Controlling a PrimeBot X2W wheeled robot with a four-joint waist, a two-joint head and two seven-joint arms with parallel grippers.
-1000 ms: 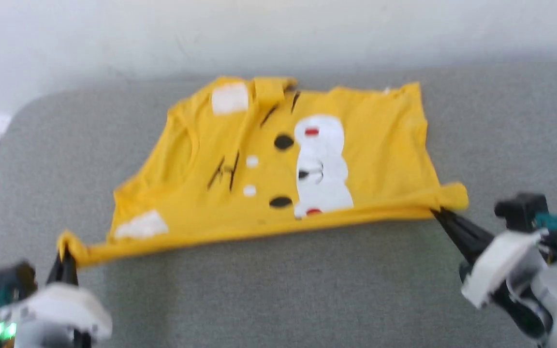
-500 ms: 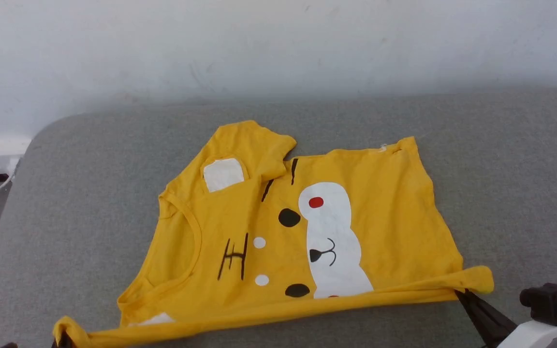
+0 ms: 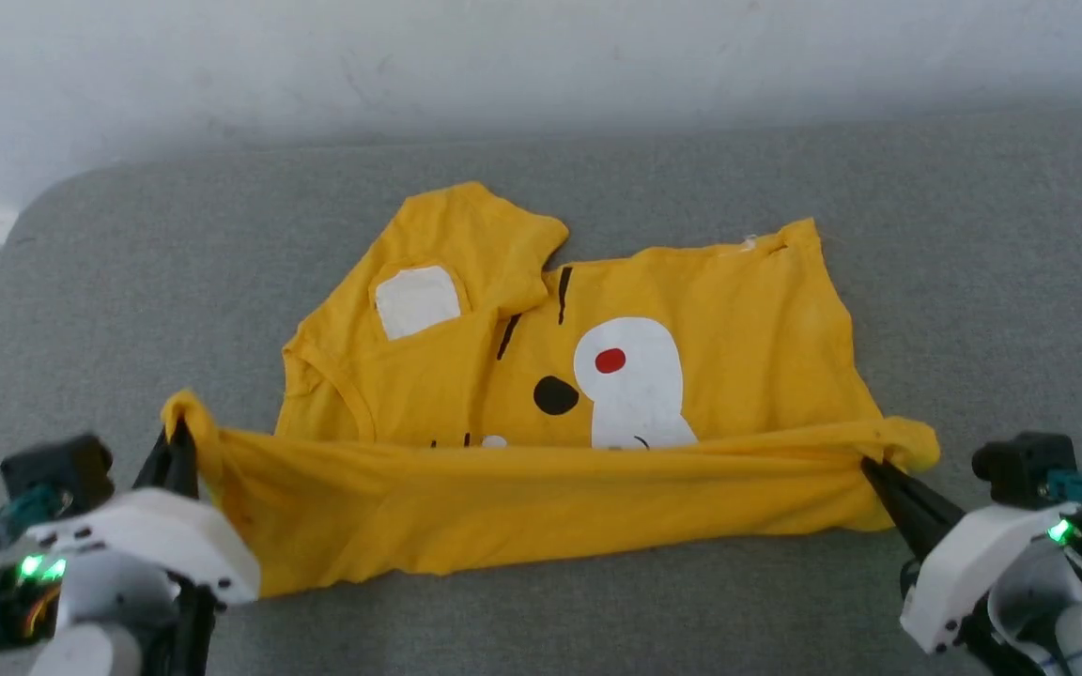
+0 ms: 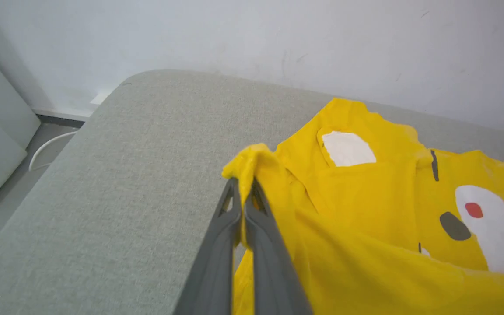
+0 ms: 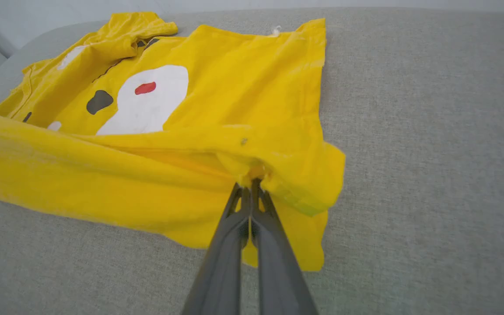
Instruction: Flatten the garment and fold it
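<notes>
Across grey cushion [image 3: 597,620], garment [image 3: 522,507] clamped by left gripper [image 3: 177,437], right gripper [image 3: 870,467], left wrist view adding floor cable [image 4: 55,139].

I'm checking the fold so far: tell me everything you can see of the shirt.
The shirt is bright yellow thin cloth, short-sleeved, printed with white patches, black marks and a red dot. It lies print up on the grey cushion, neck to the left, far sleeve creased over. Its near edge is lifted and stretched into a plain yellow band hiding part of the print. The left claw and right claw, both shut, pinch the band's two ends.
</notes>
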